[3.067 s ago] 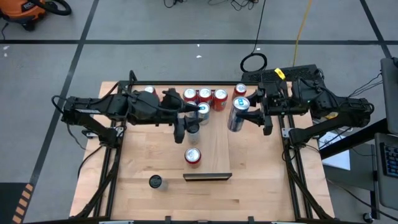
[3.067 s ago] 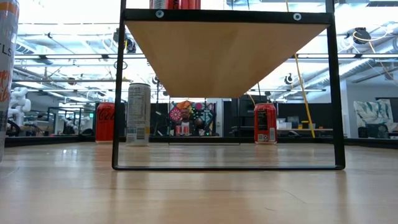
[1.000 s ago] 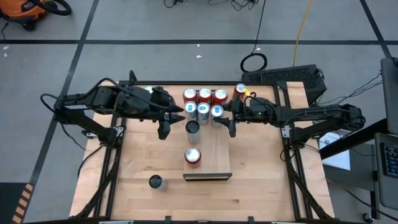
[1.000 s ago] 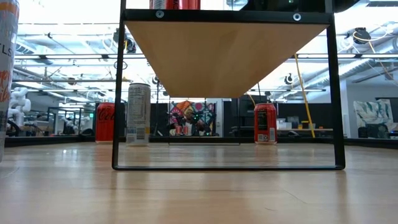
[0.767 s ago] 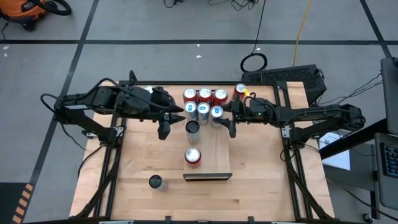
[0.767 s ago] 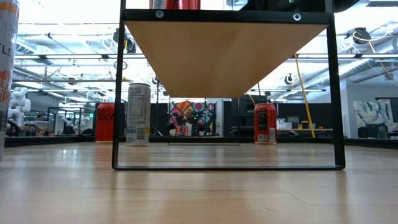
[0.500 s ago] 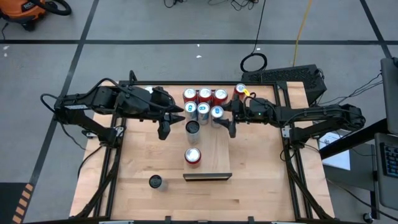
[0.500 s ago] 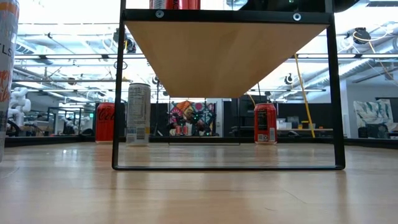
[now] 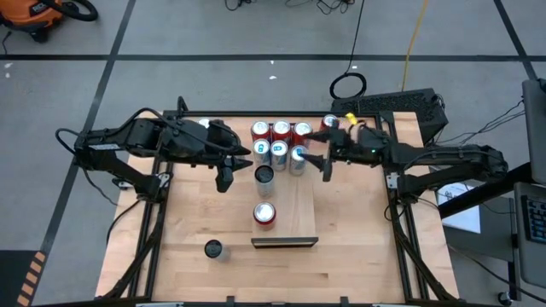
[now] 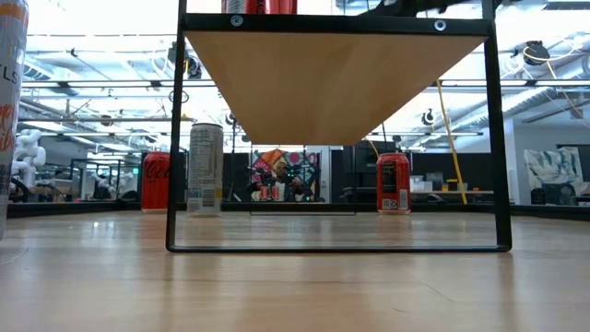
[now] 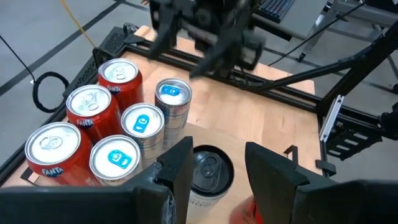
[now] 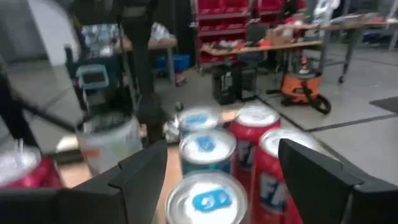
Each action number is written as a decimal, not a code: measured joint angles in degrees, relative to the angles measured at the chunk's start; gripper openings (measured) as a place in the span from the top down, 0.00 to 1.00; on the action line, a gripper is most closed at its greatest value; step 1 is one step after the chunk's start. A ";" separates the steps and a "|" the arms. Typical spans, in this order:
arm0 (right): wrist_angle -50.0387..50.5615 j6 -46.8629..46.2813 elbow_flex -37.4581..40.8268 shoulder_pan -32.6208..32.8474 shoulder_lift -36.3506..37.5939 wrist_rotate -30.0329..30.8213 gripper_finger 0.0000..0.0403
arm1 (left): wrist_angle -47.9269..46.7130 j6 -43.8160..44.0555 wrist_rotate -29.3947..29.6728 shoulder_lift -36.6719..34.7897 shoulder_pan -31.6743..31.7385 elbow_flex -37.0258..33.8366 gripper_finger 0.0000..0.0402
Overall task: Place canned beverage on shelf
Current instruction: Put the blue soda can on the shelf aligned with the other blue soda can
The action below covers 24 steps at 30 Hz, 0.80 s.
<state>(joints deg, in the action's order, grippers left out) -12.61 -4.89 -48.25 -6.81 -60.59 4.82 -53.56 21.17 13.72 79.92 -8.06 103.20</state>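
The shelf [image 9: 294, 205] is a pale board raised on a black frame; the low view shows its underside [image 10: 332, 74]. On it stand three red cans [image 9: 281, 130], three silver cans with blue tabs [image 9: 279, 151], a dark-topped can [image 9: 264, 175] and a red can [image 9: 264, 213]. My right gripper [image 9: 326, 158] is open, just right of the rightmost silver can [image 12: 208, 199] and apart from it. My left gripper [image 9: 224, 166] is open, left of the dark-topped can [image 11: 208, 171], and holds nothing.
Loose cans stand on the tabletop: a dark-topped one [image 9: 213, 249] near the front left, a red one [image 9: 330, 122] at the far right, a silver one [image 9: 205, 124] by the left arm. The low view shows a tall can [image 10: 9, 111] at the left and a person [image 10: 277, 180] far behind.
My right gripper has drawn back from the rightmost silver can toward the table's right edge and is lower than at first. The can stays upright on the shelf. My left gripper has moved a little to the left and down, and closed somewhat.
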 joint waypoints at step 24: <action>23.51 -20.47 -0.40 4.61 -0.47 -3.67 0.72 | -0.07 3.81 0.04 0.00 0.18 0.00 0.63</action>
<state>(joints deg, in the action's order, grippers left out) 10.90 -25.36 -48.64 -2.20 -61.05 1.15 -53.63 24.98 13.76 79.92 -7.88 103.20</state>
